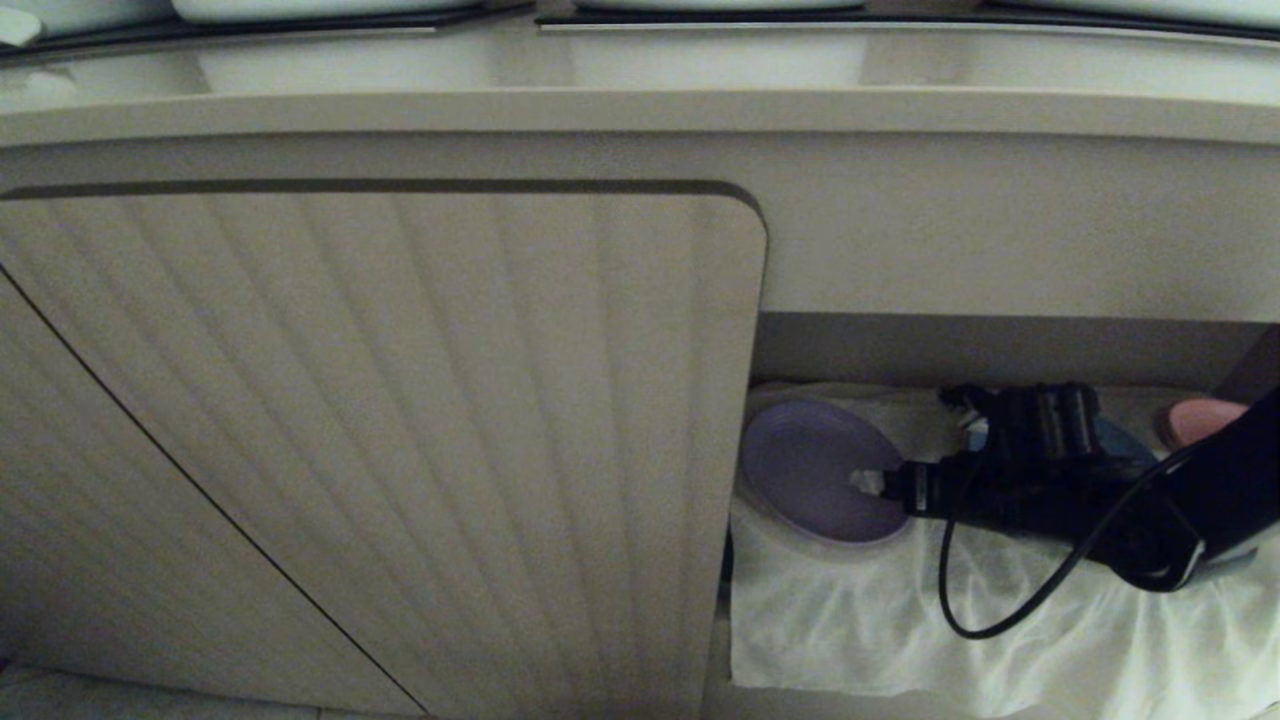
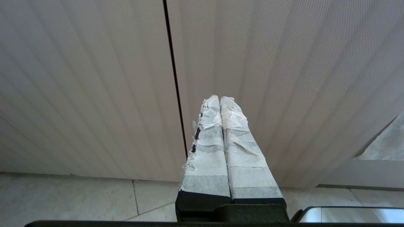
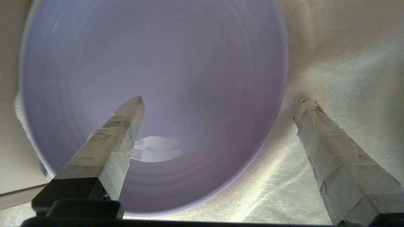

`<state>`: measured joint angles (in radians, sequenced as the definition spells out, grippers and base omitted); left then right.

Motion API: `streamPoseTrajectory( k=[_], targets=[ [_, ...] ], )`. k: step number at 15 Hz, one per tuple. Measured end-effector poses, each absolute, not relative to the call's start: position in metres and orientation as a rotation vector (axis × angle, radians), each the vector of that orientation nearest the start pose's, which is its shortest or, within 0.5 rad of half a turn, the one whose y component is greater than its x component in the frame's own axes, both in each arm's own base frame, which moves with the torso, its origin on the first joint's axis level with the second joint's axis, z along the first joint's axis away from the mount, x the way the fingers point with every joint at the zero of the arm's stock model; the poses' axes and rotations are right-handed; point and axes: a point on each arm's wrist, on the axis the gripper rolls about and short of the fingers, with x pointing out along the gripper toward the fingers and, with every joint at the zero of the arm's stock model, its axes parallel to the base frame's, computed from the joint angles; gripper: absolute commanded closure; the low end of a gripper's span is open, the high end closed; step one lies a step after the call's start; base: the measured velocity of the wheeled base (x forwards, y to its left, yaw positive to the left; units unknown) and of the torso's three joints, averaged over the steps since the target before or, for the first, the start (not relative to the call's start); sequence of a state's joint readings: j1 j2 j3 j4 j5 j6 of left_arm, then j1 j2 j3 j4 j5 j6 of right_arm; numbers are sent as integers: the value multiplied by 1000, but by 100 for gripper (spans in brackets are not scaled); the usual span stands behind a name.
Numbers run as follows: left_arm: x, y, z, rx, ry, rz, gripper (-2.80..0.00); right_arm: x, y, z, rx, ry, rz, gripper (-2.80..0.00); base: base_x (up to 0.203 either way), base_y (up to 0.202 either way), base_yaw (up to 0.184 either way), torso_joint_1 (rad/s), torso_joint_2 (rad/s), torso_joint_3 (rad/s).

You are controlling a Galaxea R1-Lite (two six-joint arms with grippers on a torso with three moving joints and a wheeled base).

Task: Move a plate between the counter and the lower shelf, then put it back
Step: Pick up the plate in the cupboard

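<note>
Plate [image 1: 810, 470] on the lower shelf [image 1: 1000, 350], right hand [image 1: 868, 482] spread wide at its rim.

The plate lies flat on the white cloth [image 1: 880, 620] at the shelf's left end, beside the ribbed door [image 1: 400, 430]. The right wrist view shows one taped finger [image 3: 120, 132] over the plate's inside and the other over the cloth outside the rim, gripping nothing. Only the left wrist view shows the left hand [image 2: 220, 98], clenched shut and empty, facing the door above the tiled floor [image 2: 79, 198].
</note>
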<state>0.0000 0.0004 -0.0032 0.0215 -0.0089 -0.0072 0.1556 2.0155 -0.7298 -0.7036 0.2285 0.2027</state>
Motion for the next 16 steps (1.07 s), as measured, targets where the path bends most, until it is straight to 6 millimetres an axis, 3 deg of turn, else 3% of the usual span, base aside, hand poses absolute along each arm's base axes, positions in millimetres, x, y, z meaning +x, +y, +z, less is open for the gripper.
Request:
streamPoseTrajectory(
  k=[8,16],
  targets=[
    [-23,0,74,-7,18,-9,0,325,59,78,218,625,322,-280,0,0,0,0,0,0],
    [-23,0,74,-7,19,-9,0,327,64,72,212,636,331,-280,0,0,0,0,0,0]
  ],
)
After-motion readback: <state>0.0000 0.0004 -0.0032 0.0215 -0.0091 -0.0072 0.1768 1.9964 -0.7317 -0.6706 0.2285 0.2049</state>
